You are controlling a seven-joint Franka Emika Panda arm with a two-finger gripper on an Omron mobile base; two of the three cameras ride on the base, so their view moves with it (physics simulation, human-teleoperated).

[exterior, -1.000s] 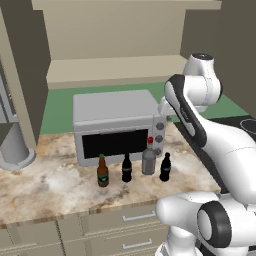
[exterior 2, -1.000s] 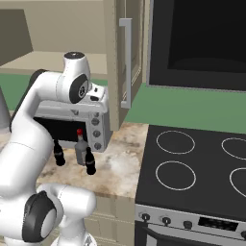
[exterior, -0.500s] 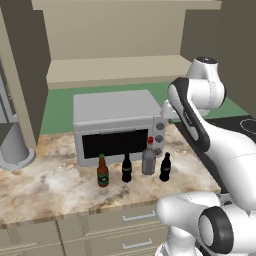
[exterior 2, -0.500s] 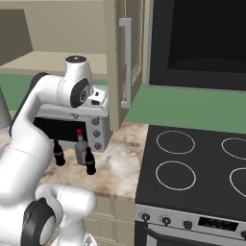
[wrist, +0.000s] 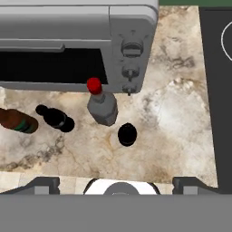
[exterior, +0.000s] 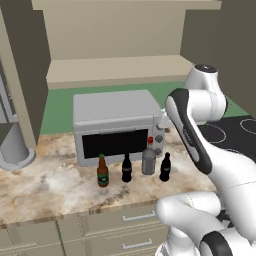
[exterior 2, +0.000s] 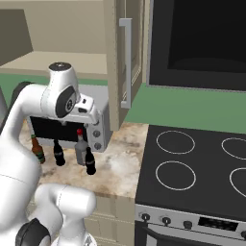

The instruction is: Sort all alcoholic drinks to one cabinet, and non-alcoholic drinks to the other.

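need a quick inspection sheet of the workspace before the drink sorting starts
surface: marbled counter, four bottles standing in a row in front of the toaster oven.
job's things: brown beer bottle at the left end; black cola bottle next; grey bottle with red cap close to the oven's knobs; second black cola bottle at the right end. All upright, none held.
clutter: grey round appliance base at the counter's left edge.
end effector: open, hanging above the bottles, both fingertips showing in the hand view; nothing in it.
cables: nothing seen.
surroundings: stove top right of the counter, a cabinet door above it standing ajar, drawers below.
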